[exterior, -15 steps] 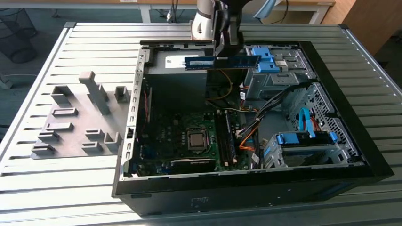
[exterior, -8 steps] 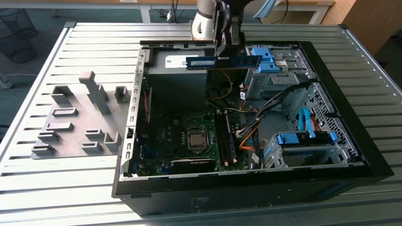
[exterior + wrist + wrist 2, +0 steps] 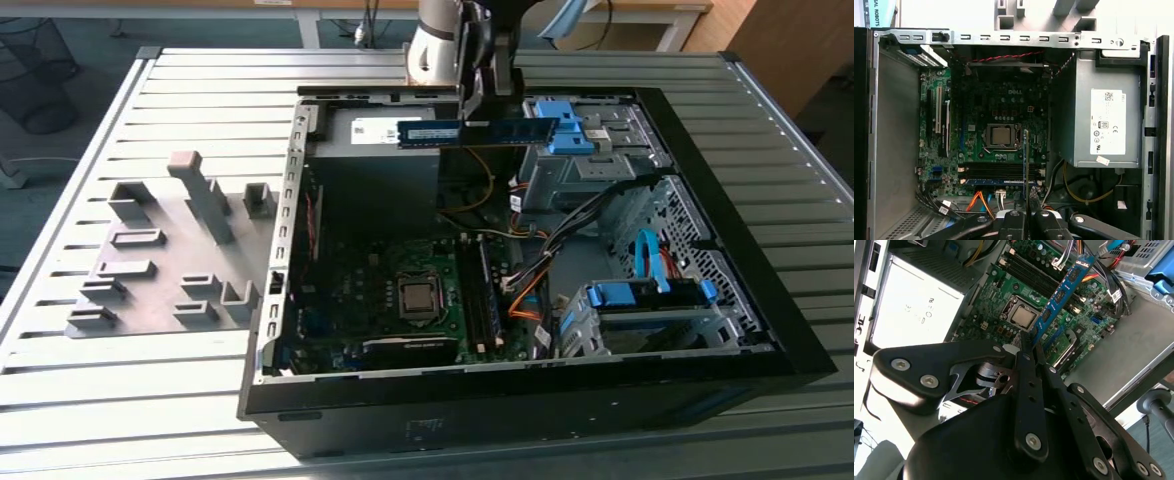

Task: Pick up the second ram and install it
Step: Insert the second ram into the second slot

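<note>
Second wrist view: two fingers (image 3: 1026,375) pinch one second ram (image 3: 1059,295); motherboard (image 3: 991,305) beneath.

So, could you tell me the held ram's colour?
Blue ram with dark chips; clearest in second wrist view.

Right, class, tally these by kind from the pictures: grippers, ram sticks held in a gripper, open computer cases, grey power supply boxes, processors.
gripper: 1
ram stick held in it: 1
open computer case: 1
grey power supply box: 1
processor: 1
Total: 5
</note>
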Action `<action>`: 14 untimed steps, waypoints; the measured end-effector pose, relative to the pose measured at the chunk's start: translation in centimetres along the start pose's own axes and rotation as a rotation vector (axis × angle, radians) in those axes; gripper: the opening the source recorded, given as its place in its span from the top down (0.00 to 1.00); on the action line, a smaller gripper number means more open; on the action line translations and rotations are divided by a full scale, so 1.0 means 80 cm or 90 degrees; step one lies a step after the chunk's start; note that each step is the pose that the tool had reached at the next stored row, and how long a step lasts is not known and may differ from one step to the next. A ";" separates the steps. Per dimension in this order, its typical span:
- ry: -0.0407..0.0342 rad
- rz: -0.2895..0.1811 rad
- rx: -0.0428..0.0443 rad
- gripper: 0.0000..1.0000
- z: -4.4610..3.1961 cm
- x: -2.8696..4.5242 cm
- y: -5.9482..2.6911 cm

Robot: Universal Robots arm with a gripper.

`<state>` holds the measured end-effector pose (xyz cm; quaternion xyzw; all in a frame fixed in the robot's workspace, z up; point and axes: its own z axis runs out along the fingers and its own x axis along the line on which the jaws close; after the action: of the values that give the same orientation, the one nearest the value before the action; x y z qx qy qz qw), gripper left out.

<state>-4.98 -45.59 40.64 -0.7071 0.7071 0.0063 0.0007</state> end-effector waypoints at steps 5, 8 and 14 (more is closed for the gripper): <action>0.0000 0.030 0.0003 0.86 0.0001 0.0000 0.000; -0.0001 0.064 0.0006 0.86 0.0004 -0.0001 0.000; -0.0003 0.133 0.0013 0.86 0.0015 0.0000 0.000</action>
<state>-4.97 -45.59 40.52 -0.6297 0.7769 0.0057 0.0009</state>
